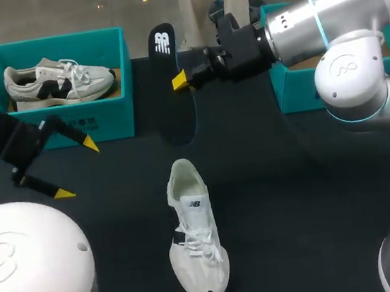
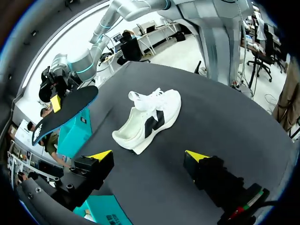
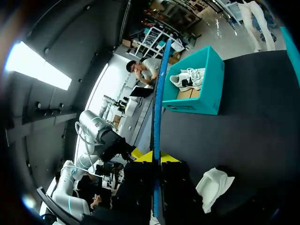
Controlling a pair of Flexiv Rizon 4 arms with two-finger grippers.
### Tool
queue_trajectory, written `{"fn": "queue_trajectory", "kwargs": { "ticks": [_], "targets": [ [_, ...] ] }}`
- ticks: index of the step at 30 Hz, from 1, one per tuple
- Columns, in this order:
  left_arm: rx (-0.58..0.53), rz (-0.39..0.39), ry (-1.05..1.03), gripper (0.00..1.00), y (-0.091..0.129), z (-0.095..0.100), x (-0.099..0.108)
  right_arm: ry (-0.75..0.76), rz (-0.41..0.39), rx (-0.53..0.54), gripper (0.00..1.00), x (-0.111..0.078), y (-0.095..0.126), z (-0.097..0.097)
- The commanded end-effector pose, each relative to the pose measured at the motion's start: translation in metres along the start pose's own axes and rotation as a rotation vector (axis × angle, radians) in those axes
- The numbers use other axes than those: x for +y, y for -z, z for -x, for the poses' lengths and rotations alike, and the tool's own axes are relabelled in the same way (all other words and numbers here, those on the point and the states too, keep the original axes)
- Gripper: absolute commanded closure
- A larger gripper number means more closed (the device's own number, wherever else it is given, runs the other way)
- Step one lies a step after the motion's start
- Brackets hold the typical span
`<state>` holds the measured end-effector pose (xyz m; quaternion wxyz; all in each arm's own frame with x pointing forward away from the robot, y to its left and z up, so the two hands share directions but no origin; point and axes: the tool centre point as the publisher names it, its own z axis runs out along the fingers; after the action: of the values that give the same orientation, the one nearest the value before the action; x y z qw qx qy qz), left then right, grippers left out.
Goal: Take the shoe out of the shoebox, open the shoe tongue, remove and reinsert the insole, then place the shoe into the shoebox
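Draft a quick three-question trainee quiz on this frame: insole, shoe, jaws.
1. True or false: the right jaws are shut on the black insole.
2. The white shoe nearest the robot lies: A in the teal shoebox; B on the table; C between the left jaws.
3. Fill in: the left jaws are ____ and empty.
Key: 1 true; 2 B; 3 open.
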<state>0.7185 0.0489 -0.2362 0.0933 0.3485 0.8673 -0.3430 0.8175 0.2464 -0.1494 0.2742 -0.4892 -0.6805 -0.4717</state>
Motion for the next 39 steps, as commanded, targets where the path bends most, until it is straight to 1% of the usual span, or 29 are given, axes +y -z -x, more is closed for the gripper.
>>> {"fn": "queue_trajectory", "kwargs": {
  "ticks": [1,2,4,7,10,14,16,18,31,32,37,39],
  "targets": [
    [0.168,0.063,0.191,0.00,0.010,-0.009,0.009,-0.002,-0.001,-0.006,1.00,0.001,-0.002,-0.001],
    [0.190,0.085,0.221,0.00,0.010,-0.011,0.015,-0.002,-0.001,-0.006,1.00,0.001,-0.002,-0.001],
    [0.208,0.066,0.269,0.00,0.011,-0.014,0.026,-0.002,-0.001,-0.006,1.00,0.001,-0.002,-0.001],
    [0.217,0.088,0.366,0.00,0.014,-0.017,0.047,-0.002,-0.001,-0.006,1.00,0.001,-0.002,-0.001],
    [0.202,0.161,0.416,0.00,0.020,-0.019,0.061,-0.002,-0.001,-0.006,1.00,0.001,-0.002,-0.001],
    [0.186,0.199,0.456,0.00,0.030,-0.023,0.074,-0.002,-0.001,-0.006,1.00,0.001,-0.002,-0.001],
    [0.199,0.215,0.462,0.00,0.032,-0.025,0.076,-0.002,-0.001,-0.006,1.00,0.001,-0.002,-0.001],
    [0.213,0.256,0.462,0.00,0.030,-0.027,0.076,-0.002,-0.001,-0.006,1.00,0.001,-0.002,-0.001],
    [0.213,0.256,0.462,0.00,0.030,-0.027,0.076,-0.002,-0.001,-0.006,1.00,0.001,-0.002,-0.001],
    [0.213,0.256,0.462,0.00,0.030,-0.027,0.076,-0.018,-0.022,-0.004,1.00,0.002,-0.002,0.005],
    [0.213,0.256,0.462,0.00,0.030,-0.027,0.076,0.028,-0.011,0.029,1.00,0.008,-0.004,0.026],
    [0.213,0.256,0.462,0.00,0.030,-0.027,0.076,0.051,-0.004,0.024,1.00,0.010,-0.007,0.032]
  ]
}}
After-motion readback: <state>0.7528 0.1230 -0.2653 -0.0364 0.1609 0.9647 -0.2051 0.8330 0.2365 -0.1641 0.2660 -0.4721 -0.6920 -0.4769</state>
